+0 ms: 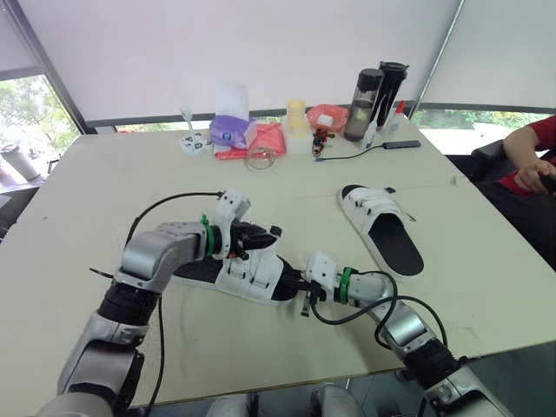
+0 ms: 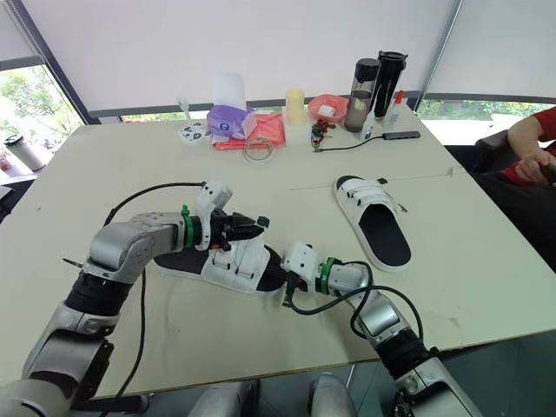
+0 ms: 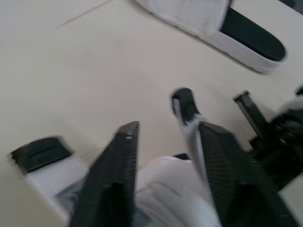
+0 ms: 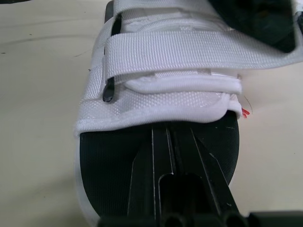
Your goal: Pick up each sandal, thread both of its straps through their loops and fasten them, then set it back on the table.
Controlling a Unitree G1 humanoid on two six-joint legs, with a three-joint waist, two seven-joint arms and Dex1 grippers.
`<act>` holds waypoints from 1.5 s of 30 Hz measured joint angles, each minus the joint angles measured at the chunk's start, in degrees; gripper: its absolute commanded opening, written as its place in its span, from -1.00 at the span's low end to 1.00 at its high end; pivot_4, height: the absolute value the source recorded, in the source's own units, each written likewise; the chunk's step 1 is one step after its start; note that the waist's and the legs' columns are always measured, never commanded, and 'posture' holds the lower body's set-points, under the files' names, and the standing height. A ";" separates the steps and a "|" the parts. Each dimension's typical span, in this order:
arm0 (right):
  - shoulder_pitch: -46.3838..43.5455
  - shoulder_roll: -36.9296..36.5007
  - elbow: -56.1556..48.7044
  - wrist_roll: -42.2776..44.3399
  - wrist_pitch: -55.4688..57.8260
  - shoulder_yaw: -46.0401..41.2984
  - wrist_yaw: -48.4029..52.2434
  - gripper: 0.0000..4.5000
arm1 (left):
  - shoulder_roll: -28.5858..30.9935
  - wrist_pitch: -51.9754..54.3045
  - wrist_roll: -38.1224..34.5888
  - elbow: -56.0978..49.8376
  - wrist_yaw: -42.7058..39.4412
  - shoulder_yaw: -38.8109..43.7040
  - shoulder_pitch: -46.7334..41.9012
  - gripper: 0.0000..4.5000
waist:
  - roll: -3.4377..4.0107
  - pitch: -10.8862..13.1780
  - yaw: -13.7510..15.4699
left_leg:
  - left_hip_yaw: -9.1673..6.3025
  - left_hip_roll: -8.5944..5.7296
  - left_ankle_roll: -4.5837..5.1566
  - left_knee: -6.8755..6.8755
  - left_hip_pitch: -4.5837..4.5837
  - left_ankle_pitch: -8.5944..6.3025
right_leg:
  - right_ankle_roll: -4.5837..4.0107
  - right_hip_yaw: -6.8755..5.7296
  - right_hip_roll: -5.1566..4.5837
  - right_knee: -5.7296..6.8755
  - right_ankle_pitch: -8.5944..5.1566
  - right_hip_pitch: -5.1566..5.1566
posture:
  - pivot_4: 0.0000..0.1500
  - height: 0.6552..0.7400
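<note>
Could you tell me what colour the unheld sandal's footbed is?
Black; the footbed shows best in the right eye view.

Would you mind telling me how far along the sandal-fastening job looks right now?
Seemingly done: the far sandal lies alone, straps across its upper. In hand: the near sandal, its footbed pressed by the shut right gripper, while the open left gripper hovers at a loose strap end. Left: fastening that strap, then releasing.

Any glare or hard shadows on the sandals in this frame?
Left eye view: daylight through the white blinds, table evenly lit, no hotspot on the far sandal, no hard shadow beside the near sandal. Right wrist view: the near sandal's white straps evenly lit, black footbed matte, no glare.
</note>
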 measured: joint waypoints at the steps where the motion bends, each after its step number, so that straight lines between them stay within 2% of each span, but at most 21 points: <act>1: 0.00 0.05 0.00 0.00 -0.04 0.04 0.01 -1.00 | 0.03 -0.01 0.46 0.57 0.51 0.31 -0.02 0.79 | 0.00 0.00 -0.02 | 0.00 0.00 0.00 0.00 0.01 0.00 | 0.00 0.00 0.00 0.01 0.00 -0.01 | 1.00 1.00; 2: 0.01 0.04 0.00 0.00 -0.12 0.06 0.02 -1.00 | 0.21 -0.08 0.96 0.78 0.56 0.36 -0.02 0.99 | 0.00 0.00 -0.01 | 0.00 0.00 0.00 0.00 0.02 0.00 | 0.00 0.00 0.01 0.01 0.00 -0.01 | 1.00 1.00; 7: 0.02 0.04 0.00 0.00 -0.18 0.04 0.04 -1.00 | 0.30 -1.28 1.20 1.12 -1.34 1.05 -0.14 0.99 | -0.03 0.01 0.03 | 0.00 0.00 0.00 0.00 0.02 0.00 | 0.00 0.00 0.01 0.01 0.00 -0.02 | 1.00 1.00; 14: -0.02 0.08 0.03 0.00 -0.19 0.11 0.04 -1.00 | -1.68 0.05 -3.24 7.77 -7.11 6.07 -7.12 0.99 | -0.11 -0.01 -0.01 | 0.01 0.00 0.00 0.00 0.04 0.00 | 0.01 -0.02 0.03 0.01 0.01 -0.01 | 1.00 1.00; 20: -0.14 0.18 0.14 0.00 -0.19 0.18 0.04 -1.00 | -1.89 -0.62 -1.67 16.99 -12.85 3.86 -11.08 0.99 | -0.19 0.00 -0.02 | 0.02 -0.01 0.00 0.00 0.08 0.00 | 0.02 -0.03 0.06 0.03 0.02 0.00 | 1.00 1.00; 30: -0.13 0.29 0.21 0.00 -0.19 0.16 0.02 -1.00 | -2.06 -5.44 3.56 25.62 -23.92 -2.65 -13.85 0.99 | -0.21 -0.02 -0.09 | 0.03 0.01 0.00 0.00 0.08 0.00 | 0.02 -0.02 0.03 0.03 0.01 0.01 | 1.00 1.00; 35: -0.10 0.29 0.21 0.00 -0.18 0.12 -0.01 -1.00 | -2.84 -8.31 6.09 28.26 -26.75 -3.79 -14.94 0.01 | -0.21 -0.02 -0.08 | 0.03 0.01 0.00 0.00 0.07 0.00 | 0.02 -0.02 0.02 0.03 0.01 0.01 | 1.00 1.00; 39: -0.10 0.30 0.21 0.00 -0.19 0.12 -0.04 -1.00 | -3.56 -8.50 6.17 28.78 -28.01 -3.78 -15.20 -0.96 | -0.21 -0.02 -0.09 | 0.02 0.01 0.00 0.00 0.07 0.00 | 0.02 -0.02 0.02 0.03 0.01 0.01 | 1.00 1.00; 45: -0.11 0.30 0.21 0.00 -0.19 0.11 -0.08 -1.00 | -3.51 -7.67 5.62 28.79 -29.83 -2.25 -15.29 -0.99 | -0.23 -0.01 -0.09 | 0.02 0.01 0.00 0.00 0.07 0.00 | 0.02 -0.02 0.02 0.03 0.02 0.01 | 1.00 1.00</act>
